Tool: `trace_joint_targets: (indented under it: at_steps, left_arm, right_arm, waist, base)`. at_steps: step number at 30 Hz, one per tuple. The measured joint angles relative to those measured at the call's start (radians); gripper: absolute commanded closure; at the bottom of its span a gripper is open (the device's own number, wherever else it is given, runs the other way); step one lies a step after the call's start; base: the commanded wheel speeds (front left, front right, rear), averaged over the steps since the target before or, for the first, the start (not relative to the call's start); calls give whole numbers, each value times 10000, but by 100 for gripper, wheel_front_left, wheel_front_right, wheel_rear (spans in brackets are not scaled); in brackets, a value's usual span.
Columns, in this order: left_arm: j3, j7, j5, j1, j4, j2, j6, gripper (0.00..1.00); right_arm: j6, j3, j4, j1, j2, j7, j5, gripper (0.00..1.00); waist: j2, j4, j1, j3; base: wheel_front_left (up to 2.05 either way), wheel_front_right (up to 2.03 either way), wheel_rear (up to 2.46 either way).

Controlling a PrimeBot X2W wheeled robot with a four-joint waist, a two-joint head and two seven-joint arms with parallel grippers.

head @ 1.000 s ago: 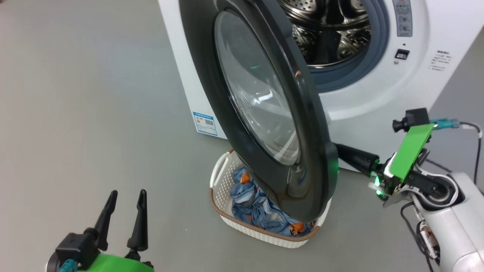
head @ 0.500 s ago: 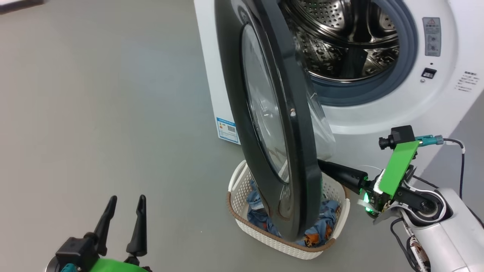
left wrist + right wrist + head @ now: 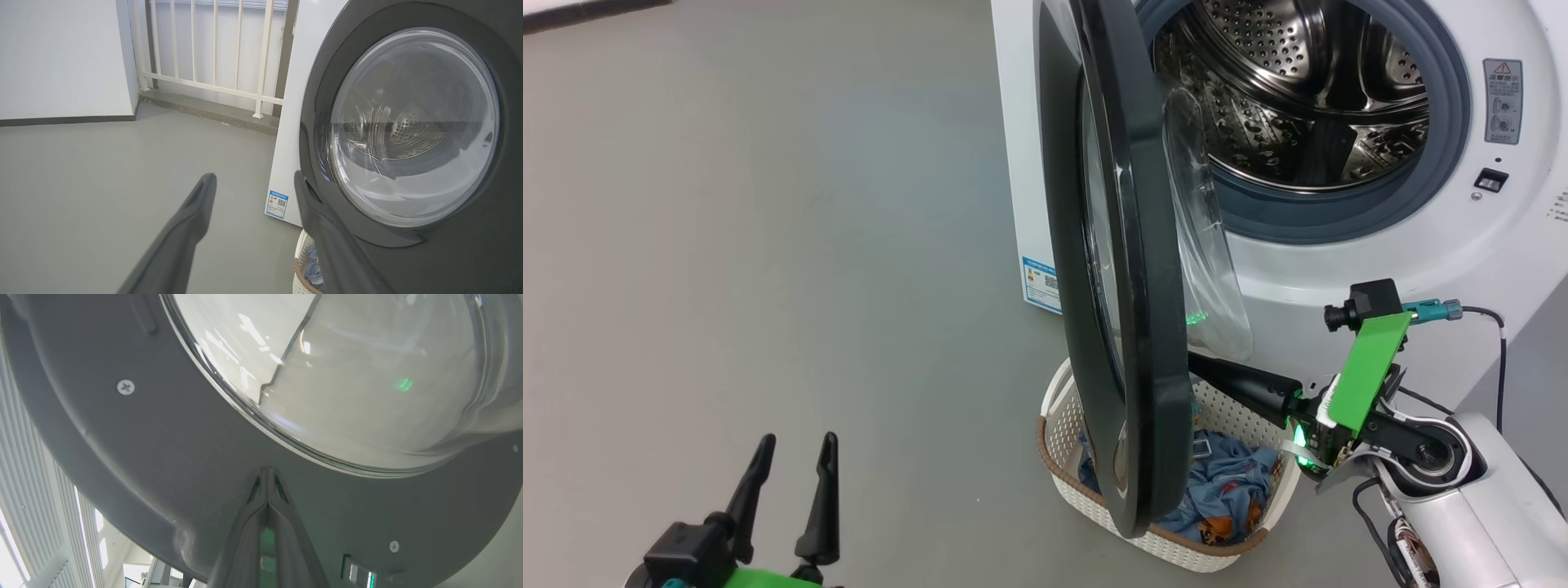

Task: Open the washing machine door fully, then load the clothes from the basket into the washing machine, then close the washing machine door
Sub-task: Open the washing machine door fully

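Hovering at the lower left of the head view, left gripper (image 3: 797,445) points its fingers up-frame, jaws apart, nothing between them. Washing machine door (image 3: 1134,245) stands upright, nearly edge-on to the head camera, with its outer face to the left and its glass bowl bulging right toward the drum (image 3: 1298,90). Its lower rim hangs over the basket (image 3: 1176,543), which sits on the floor just before the washing machine (image 3: 1339,269) with clothes (image 3: 1225,482) crumpled inside. Right gripper (image 3: 267,473) has its jaws pressed together, tips against the door's grey inner face below the glass.

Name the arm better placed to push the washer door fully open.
Right: the right gripper, shut, touches the inner face of the washing machine door. The left gripper is open, clear of it.
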Motion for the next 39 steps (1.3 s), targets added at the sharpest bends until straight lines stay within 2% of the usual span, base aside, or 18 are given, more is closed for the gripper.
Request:
trace_joint_targets:
  at_steps: [39]
  left_arm:
    - [-4, 0, -2, 0, 29, -10, 0, 0]
  right_arm:
    - [0, 307, 184, -58, 1030, 322, -251, 100]
  waist:
    - [0, 553, 0, 55]
  base:
    - [0, 0, 0]
